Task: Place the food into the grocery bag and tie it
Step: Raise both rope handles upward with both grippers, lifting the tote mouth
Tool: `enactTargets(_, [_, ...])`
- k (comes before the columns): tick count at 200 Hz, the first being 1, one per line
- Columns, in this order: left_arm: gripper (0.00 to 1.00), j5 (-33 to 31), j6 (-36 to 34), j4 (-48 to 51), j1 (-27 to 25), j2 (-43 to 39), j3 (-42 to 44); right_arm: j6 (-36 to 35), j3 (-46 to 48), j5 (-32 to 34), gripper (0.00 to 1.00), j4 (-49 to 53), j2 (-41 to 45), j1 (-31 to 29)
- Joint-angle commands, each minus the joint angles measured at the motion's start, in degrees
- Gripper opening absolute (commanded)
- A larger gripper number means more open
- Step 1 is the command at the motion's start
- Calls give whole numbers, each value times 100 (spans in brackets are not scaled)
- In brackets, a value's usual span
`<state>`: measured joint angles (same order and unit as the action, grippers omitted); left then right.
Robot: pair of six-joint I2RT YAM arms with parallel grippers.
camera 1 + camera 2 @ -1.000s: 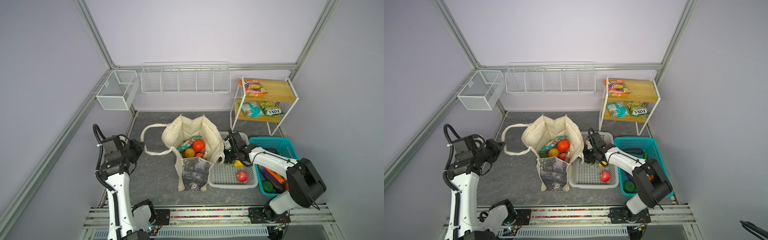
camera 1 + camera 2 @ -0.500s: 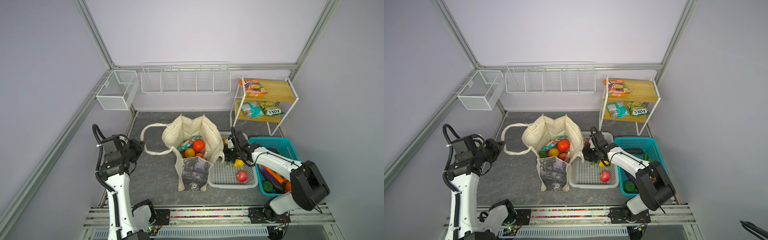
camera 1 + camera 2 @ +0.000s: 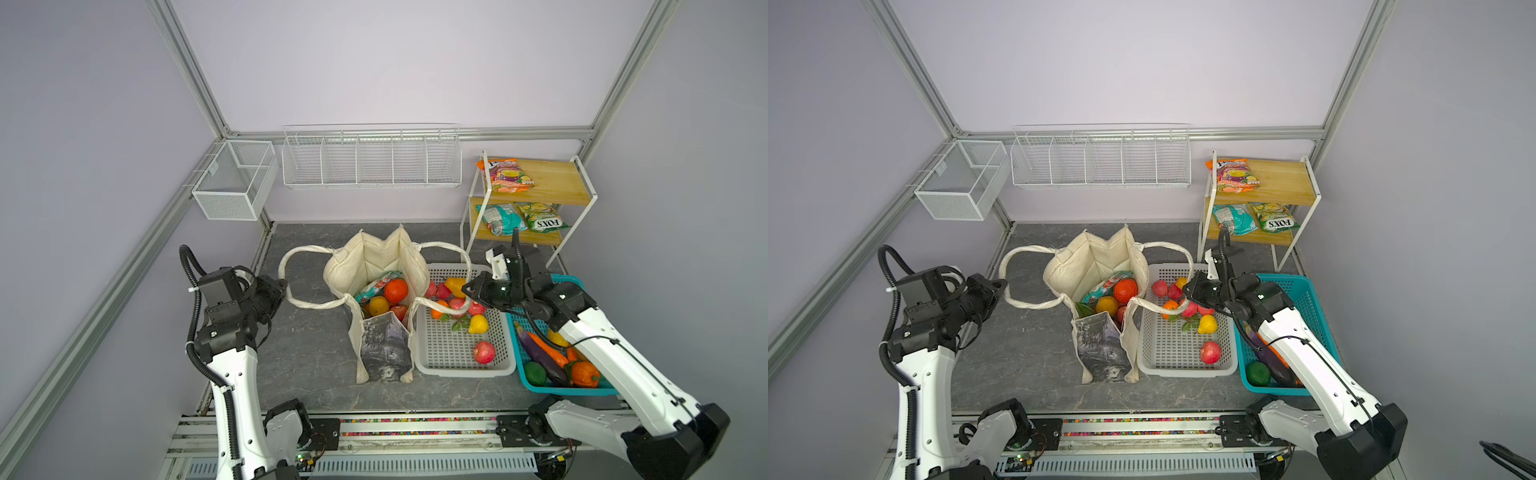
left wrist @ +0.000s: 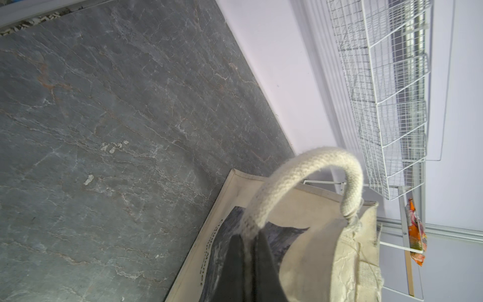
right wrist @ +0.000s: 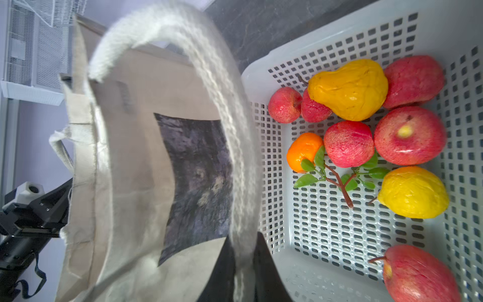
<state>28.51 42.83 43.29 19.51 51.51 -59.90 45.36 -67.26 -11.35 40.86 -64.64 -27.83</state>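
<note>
Handles were the concern: the grocery bag [image 3: 376, 257] stood open on the counter [image 3: 311, 345], food [image 3: 395, 291] inside, touching the white basket [image 3: 457, 361]. On the left gripper [image 3: 284, 286], the fingers [image 4: 235, 264] pinched the left handle [image 4: 300, 162]. On the right gripper [image 3: 465, 289], the fingers [image 5: 264, 266] were closing around the blurred right handle [image 5: 222, 78]. Tying well would likely need both straps lifted clear of the white basket, then crossed above the mouth without tipping the bag. A green packet [image 3: 542, 218] on the shelf [image 3: 552, 183] read FOX'S; the bag's small lettering was illegible.

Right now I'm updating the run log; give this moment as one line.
left gripper: shut on left handle | right gripper: closing around right handle | bag: open, untied | white basket: holds fruit
</note>
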Motion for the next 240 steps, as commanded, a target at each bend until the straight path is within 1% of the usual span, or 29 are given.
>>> enactTargets(1, [0, 73, -3, 224, 19, -115, -501, -266, -246, -31, 15, 507, 56, 17])
enactTargets(35, [0, 105, -31, 439, -145, -10, -1090, -348, -669, -116, 15, 572, 102, 18])
enactTargets(56, [0, 176, 296, 146, -215, 27, -1190, -334, -883, -180, 15, 522, 101, 19])
enactTargets(70, [0, 57, 434, -27, -359, 35, -1274, -332, -1026, -216, 15, 493, 59, 18])
enactTargets(73, [0, -6, 443, -45, -571, 44, -1298, -335, -1067, -224, 15, 485, 45, 18])
enactTargets(80, [0, -127, 464, -78, -726, 55, -1352, -336, -1148, -254, 15, 480, 5, 16])
enactTargets(104, [0, -151, 592, -256, -959, 136, -1431, -314, -1380, -392, 15, 360, -107, 19])
enactTargets(135, [0, -392, 471, -214, -1257, 211, -1706, -231, -1571, -582, 14, 75, -248, 11])
enactTargets(179, [0, -489, 433, -202, -1635, 417, -2057, -190, -1929, -732, 13, -160, -434, -38])
enactTargets(208, [0, -575, 406, -226, -1942, 596, -2309, -186, -2263, -772, 13, -282, -646, -212])
enactTargets(240, [0, -590, 394, -267, -2121, 782, -2597, -201, -2546, -798, 12, -527, -907, -478])
